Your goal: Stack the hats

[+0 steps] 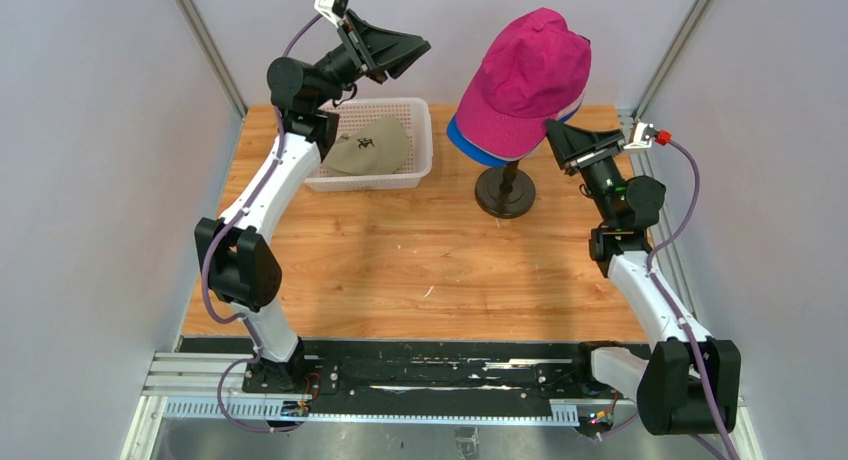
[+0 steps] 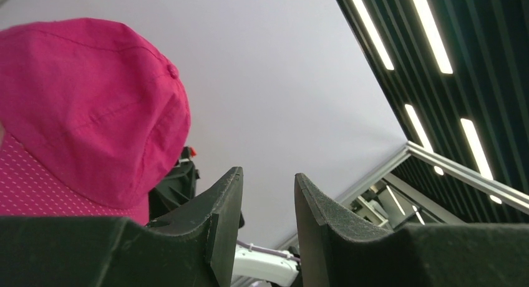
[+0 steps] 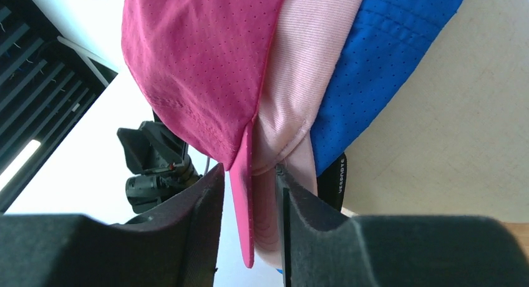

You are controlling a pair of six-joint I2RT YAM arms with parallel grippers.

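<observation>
Evidently the right gripper (image 3: 248, 175) stood parted loosely about the brim of the magenta cap (image 1: 525, 75), atop the head (image 3: 449, 131) at far centre. Withdrawing askew could snag that brim and drag the stack off. The left gripper (image 2: 268, 178) was open and empty. Counted: three caps stacked, namely magenta cap, pink cap (image 3: 305, 81) and blue cap (image 3: 387, 62); one khaki cap (image 1: 368, 148), in the one basket (image 1: 420, 140), far left.

Magenta cap (image 3: 193, 62), light pink cap (image 3: 305, 68) and royal blue cap (image 3: 380, 56) sit layered over a cream mannequin head (image 3: 461, 125). The magenta and pink brims hang edge-on between the slightly parted jaws of the right pincer (image 3: 249, 171).
</observation>
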